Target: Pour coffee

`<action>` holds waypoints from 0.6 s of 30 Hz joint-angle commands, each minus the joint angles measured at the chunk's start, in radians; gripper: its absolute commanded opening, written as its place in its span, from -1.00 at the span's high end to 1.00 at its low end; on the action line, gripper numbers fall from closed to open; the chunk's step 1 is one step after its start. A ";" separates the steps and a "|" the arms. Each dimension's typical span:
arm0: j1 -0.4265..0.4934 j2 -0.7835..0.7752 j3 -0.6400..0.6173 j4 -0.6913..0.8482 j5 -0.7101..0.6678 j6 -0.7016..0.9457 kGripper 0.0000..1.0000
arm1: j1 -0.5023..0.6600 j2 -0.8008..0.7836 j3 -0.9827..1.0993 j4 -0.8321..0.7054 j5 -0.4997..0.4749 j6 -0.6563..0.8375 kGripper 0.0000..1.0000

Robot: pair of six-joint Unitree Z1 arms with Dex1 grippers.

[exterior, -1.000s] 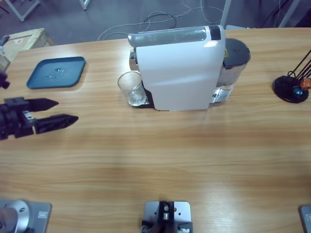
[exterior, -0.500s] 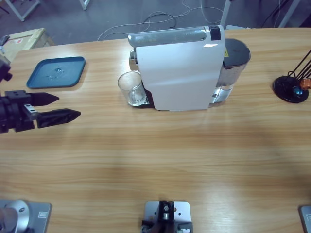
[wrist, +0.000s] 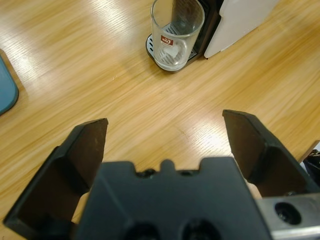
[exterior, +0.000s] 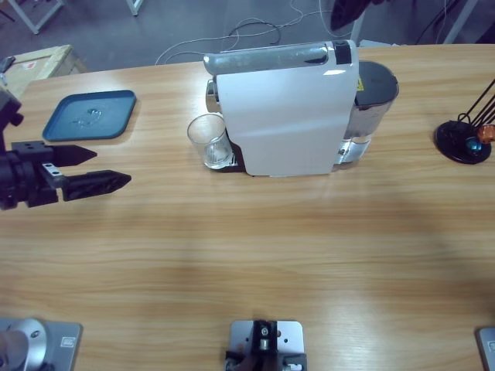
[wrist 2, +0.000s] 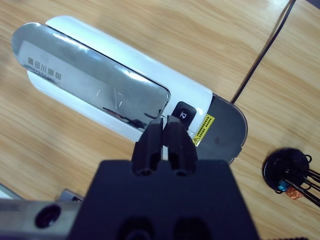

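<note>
The left gripper (exterior: 112, 168) hovers over bare table, jaws spread wide. At its 3 o'clock in the high view, well apart, a glass tumbler (exterior: 209, 141) under the white coffee machine (exterior: 286, 108) holds little visible coffee. The right gripper (wrist 2: 165, 137), jaws pinched together, hangs above the machine's button (wrist 2: 183, 114).

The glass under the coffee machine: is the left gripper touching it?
Apart. In the left wrist view, bare table lies between the open left gripper and the glass; the high view shows the same gap.
</note>
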 commanded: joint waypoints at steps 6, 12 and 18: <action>-0.023 0.076 -0.043 -0.009 -0.002 -0.001 -0.98 | 0.007 0.063 0.024 0.009 -0.045 0.012 1.00; -0.024 0.076 -0.036 -0.009 -0.002 -0.001 -0.98 | -0.003 0.074 0.025 0.003 -0.057 0.011 1.00; -0.024 0.086 -0.041 -0.012 -0.002 -0.001 -0.98 | -0.009 0.078 0.051 0.001 -0.061 0.005 1.00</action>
